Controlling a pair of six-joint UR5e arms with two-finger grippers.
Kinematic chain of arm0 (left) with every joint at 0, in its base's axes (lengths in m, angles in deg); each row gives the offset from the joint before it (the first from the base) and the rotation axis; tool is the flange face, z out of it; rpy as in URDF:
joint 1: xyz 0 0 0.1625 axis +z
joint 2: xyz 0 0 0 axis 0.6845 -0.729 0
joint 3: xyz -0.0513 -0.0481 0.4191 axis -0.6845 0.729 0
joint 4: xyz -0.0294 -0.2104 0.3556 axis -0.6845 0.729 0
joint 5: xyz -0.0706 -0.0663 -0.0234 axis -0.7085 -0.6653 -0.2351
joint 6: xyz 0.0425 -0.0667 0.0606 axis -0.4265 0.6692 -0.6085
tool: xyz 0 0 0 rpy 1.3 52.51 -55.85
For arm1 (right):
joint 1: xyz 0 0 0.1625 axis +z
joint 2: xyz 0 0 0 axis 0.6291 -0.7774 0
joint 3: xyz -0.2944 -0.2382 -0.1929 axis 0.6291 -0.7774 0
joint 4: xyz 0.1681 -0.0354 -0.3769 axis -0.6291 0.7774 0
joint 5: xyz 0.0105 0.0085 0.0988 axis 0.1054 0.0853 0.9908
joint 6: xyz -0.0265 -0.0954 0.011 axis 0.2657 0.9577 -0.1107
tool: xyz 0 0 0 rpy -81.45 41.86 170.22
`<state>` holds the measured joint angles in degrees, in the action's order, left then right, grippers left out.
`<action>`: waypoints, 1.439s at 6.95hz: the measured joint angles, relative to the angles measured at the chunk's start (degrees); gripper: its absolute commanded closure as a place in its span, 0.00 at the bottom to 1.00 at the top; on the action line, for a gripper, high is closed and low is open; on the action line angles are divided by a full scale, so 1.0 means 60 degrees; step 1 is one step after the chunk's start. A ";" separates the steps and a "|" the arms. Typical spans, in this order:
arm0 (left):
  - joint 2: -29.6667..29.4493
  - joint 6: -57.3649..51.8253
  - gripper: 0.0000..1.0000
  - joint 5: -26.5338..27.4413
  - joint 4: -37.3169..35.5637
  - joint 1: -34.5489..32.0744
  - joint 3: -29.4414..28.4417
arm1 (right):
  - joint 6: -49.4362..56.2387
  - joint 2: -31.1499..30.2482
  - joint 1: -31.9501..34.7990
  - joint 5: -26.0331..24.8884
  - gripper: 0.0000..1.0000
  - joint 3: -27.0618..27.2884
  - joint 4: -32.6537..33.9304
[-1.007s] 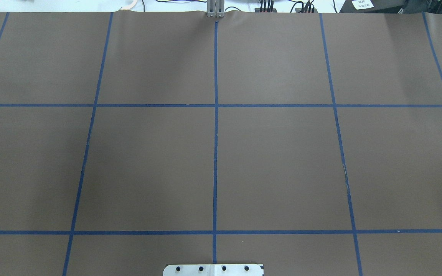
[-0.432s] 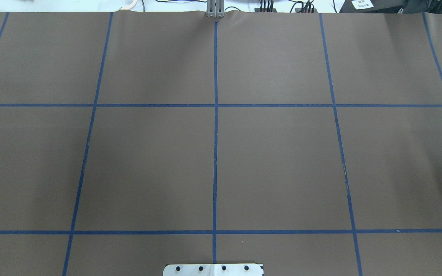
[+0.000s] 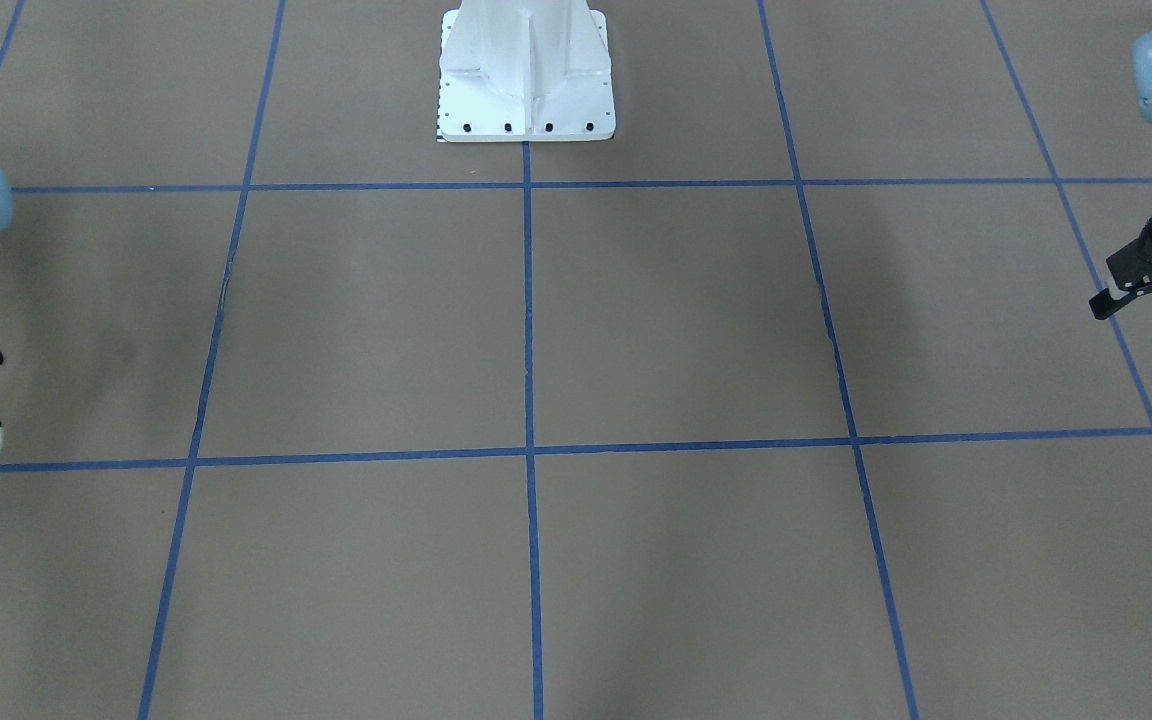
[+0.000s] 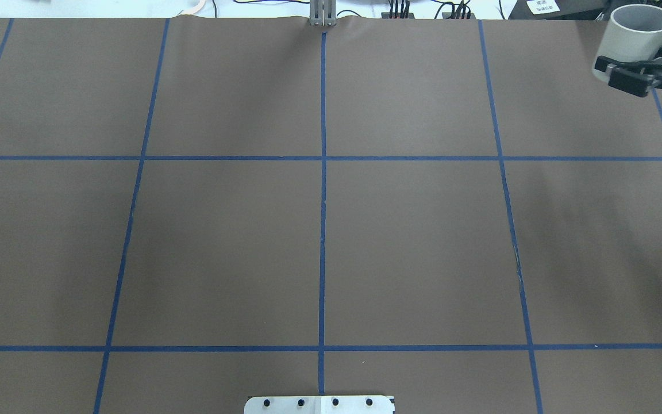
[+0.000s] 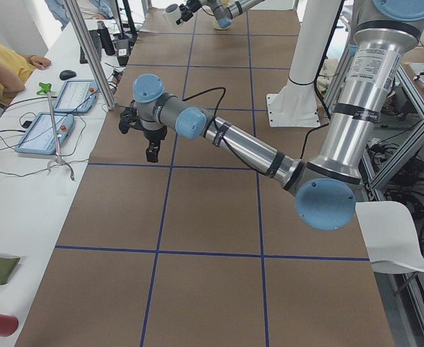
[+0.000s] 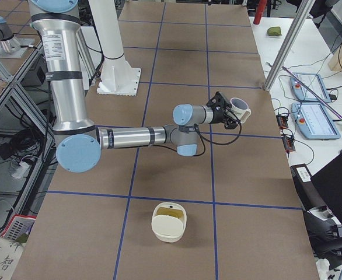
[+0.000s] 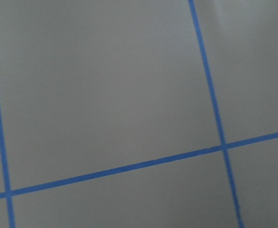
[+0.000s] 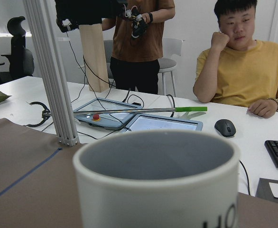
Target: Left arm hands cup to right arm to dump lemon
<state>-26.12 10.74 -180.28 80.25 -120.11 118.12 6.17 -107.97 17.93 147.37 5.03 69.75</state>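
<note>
White ceramic mug point(image 4: 630, 43), upright, pinched across lower wall by right arm's black tool point(image 4: 644, 66). Likely rigid, slick, breakable; body grip suits. Left arm's tool point(image 3: 1146, 312), far from mug, spread.

Brown table point(image 4: 411, 247), blue tape grid point(image 4: 323, 230). White desk point(image 8: 20, 88) along far edge, aluminium post point(image 8: 51, 71) between; black office chair point(image 8: 18, 47), white wall point(image 8: 191, 19) behind.

the white cup point(image 4: 635, 31), grey inside, is upright at the far right, its lower body clamped by the right gripper point(image 4: 624, 73); the left gripper point(image 3: 1148, 312) hangs empty, spread.
</note>
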 measured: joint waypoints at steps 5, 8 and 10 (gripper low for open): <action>-0.1936 0.4967 0.00 -0.0315 0.1761 0.1705 -0.0227 | 0.3136 0.3077 -0.3445 -0.4748 1.00 -0.0253 0.2580; -0.3291 0.6244 0.00 -0.0021 0.1825 0.2329 -0.0986 | 0.3732 0.4907 -0.4205 -0.6010 1.00 -0.1568 0.3141; -0.4092 0.7647 0.00 0.1182 0.1864 0.3278 -0.1157 | 0.3735 0.5375 -0.4590 -0.6676 1.00 -0.1768 0.3424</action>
<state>-50.67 56.62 -173.19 91.43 -100.45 111.17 28.58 -75.71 -9.60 107.32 -5.57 90.30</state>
